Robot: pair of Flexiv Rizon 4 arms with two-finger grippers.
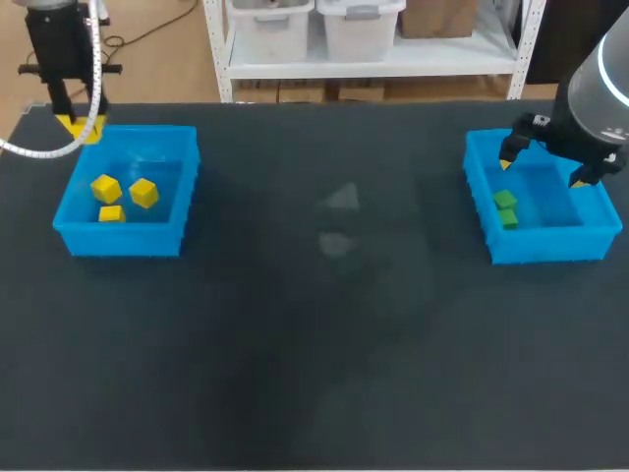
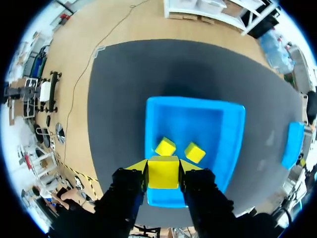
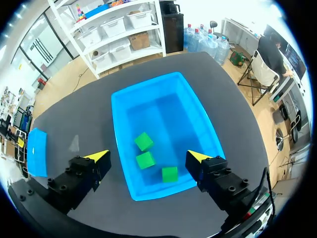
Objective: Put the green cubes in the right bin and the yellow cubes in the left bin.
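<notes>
Left gripper (image 2: 163,168) is clamped on a yellow cube (image 2: 163,174), hanging over the left side of the left bin (image 2: 198,116). Three other yellow cubes (image 2: 165,147) lie in it, two of them just beyond, at 12 and 1 o'clock of the held one. Right gripper (image 3: 147,156) is empty with fingers wide apart above the right bin (image 3: 168,114), which has three green cubes (image 3: 144,141) inside. Step looks like yellow drop-off. Next: get fully inside the walls, then part the fingers.
</notes>
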